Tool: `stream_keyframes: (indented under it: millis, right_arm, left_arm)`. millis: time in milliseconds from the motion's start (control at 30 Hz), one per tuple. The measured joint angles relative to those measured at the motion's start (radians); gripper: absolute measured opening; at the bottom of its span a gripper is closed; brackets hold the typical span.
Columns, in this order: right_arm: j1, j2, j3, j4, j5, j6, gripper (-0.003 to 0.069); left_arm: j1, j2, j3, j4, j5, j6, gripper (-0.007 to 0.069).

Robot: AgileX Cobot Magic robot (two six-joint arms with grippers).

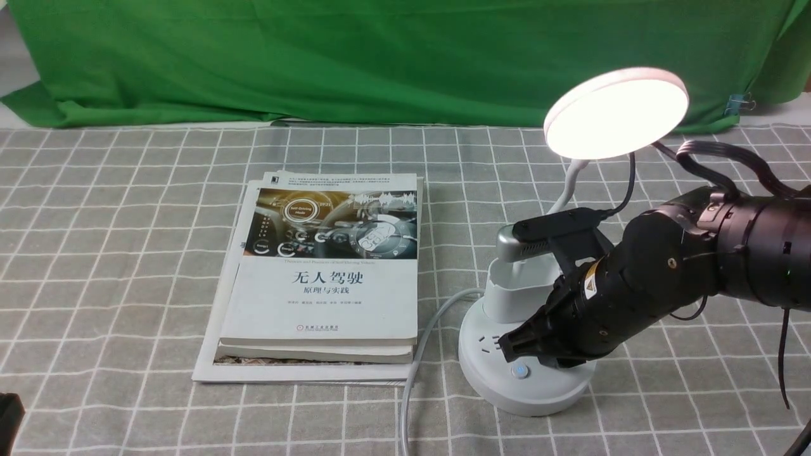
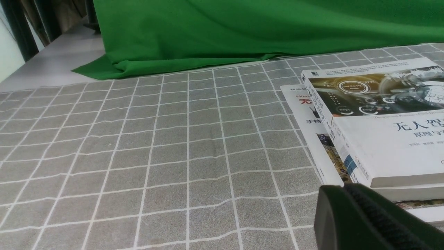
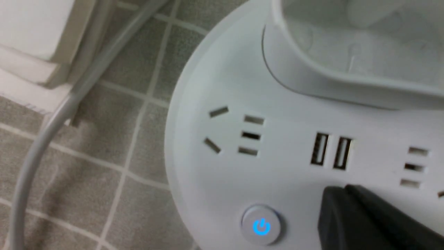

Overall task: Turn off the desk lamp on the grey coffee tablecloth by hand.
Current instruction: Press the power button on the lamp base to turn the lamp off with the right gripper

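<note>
The white desk lamp (image 1: 526,380) stands on the grey coffee tablecloth (image 1: 127,253) at the right. Its round disc head (image 1: 616,113) is lit. My right gripper (image 1: 507,345) is shut, its tips low over the round base, just beside the blue-lit power button (image 1: 520,371). In the right wrist view the shut tips (image 3: 341,191) sit just to one side of that button (image 3: 261,226), below the USB sockets (image 3: 329,151). My left gripper (image 2: 341,189) is shut and empty, low over the cloth beside the books; in the front view only a dark corner of it shows (image 1: 9,411).
A stack of books (image 1: 326,272) lies on the cloth left of the lamp, also in the left wrist view (image 2: 381,125). The lamp's grey cord (image 1: 418,354) runs between books and base. The cup holder (image 1: 516,291) stands behind my gripper. A green backdrop (image 1: 380,57) hangs behind.
</note>
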Motion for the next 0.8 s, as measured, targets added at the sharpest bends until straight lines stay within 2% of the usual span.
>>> stream_keyframes:
  millis: [400,800]
  right_arm:
    - [0.000,-0.082,0.013,0.000,-0.008,0.026,0.0025]
    - [0.000,-0.001,0.006,0.000,0.008,0.026,0.0025]
  left_arm:
    - [0.000,0.000,0.000,0.000,0.000,0.000,0.0001]
    - [0.000,0.000,0.000,0.000,0.000,0.000,0.0001]
